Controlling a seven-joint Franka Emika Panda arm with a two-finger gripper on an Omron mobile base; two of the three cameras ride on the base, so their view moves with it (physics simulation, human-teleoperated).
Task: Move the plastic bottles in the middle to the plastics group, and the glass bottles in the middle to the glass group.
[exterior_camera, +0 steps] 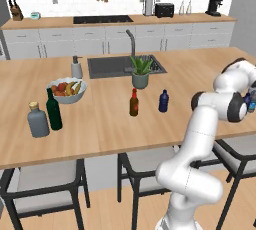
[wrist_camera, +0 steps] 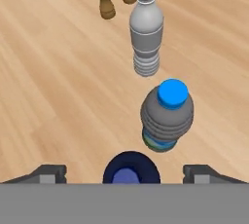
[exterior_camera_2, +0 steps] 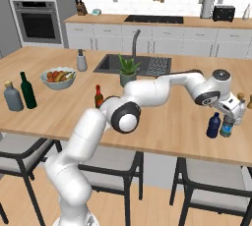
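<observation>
my gripper [wrist_camera: 125,174] stands released above the dark blue bottle [wrist_camera: 130,173]: light, slippery plastic; grasp its body.

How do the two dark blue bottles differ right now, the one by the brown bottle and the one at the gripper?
The middle blue bottle stands mid-counter beside the brown bottle, far from any group. The delivered blue bottle stands at the counter's right end beside the pale bottle, directly under the open gripper, which straddles it without touching. Both stand upright and look alike.

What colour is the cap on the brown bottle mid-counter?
Red, on the brown bottle; clearest in the left base view.
</observation>
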